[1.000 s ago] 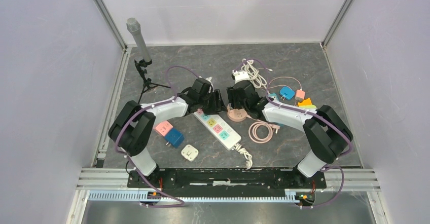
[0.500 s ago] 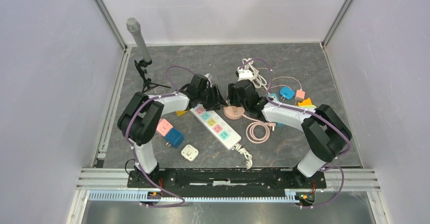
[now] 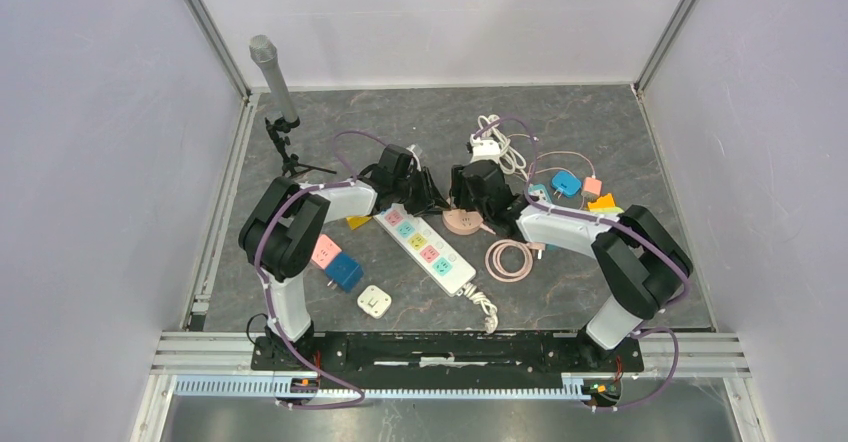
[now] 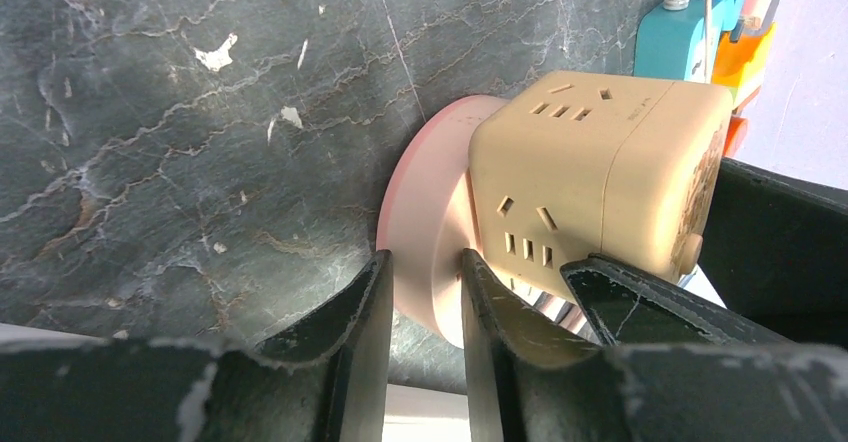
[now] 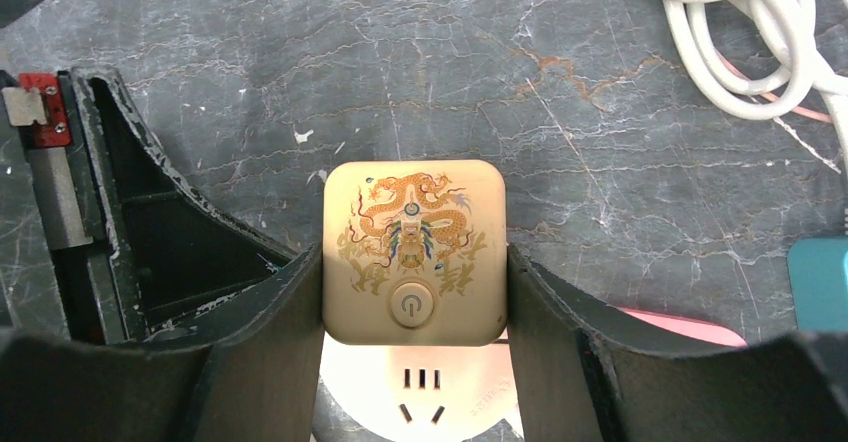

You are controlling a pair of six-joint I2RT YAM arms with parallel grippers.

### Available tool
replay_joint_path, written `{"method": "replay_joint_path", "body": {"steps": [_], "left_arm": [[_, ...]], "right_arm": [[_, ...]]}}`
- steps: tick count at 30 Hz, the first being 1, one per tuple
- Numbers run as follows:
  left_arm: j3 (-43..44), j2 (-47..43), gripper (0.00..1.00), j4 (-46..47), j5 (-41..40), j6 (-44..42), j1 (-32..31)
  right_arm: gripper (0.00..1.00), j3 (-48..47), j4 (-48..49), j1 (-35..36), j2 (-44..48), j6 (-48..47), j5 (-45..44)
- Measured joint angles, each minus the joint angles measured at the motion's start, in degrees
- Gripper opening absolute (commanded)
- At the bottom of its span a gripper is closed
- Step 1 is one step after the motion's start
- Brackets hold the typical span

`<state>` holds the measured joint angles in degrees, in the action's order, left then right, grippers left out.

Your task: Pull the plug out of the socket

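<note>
A beige cube plug (image 5: 412, 212) with a dragon print and a power button sits plugged into a round pink socket (image 5: 430, 402). My right gripper (image 5: 412, 262) is shut on the cube's two sides. My left gripper (image 4: 424, 262) is shut on the rim of the pink socket (image 4: 430, 222), just beside the cube (image 4: 590, 162). In the top view the two grippers meet at mid-table, left gripper (image 3: 428, 200) and right gripper (image 3: 466, 202), over the pink socket (image 3: 463, 224). The cube is hidden there under the right gripper.
A white power strip (image 3: 428, 250) with coloured outlets lies just in front. A pink coiled cable (image 3: 510, 260) lies right of it. White cable bundle (image 3: 500, 147) and teal and orange plugs (image 3: 575, 187) lie behind. Pink and blue cubes (image 3: 335, 262), a white adapter (image 3: 374, 301), and a microphone stand (image 3: 280, 112) are on the left.
The left arm's elbow has swung farther from the table's near edge, and its gripper has closed in on the pink socket. The right gripper has barely moved.
</note>
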<state>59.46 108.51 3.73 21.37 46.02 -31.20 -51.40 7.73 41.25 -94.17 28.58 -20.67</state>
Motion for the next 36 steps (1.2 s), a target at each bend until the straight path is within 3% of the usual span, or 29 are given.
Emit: {"method": "replay_joint_path", "body": {"steps": [12, 22, 36], "left_arm": [[0.04, -0.02, 0.26, -1.31, 0.5, -0.04, -0.11], [0.55, -0.04, 0.25, -2.16, 0.72, -0.02, -0.11], [1.75, 1.07, 0.24, -3.67, 3.34, 0.68, -0.33]], "right_arm": [[0.0, 6.56, 9.11, -0.39, 2.8, -4.55, 4.39], [0.0, 6.84, 9.03, -1.29, 3.28, -3.91, 6.16], [0.0, 0.63, -2.67, 5.73, 2.29, -8.9, -7.74]]}}
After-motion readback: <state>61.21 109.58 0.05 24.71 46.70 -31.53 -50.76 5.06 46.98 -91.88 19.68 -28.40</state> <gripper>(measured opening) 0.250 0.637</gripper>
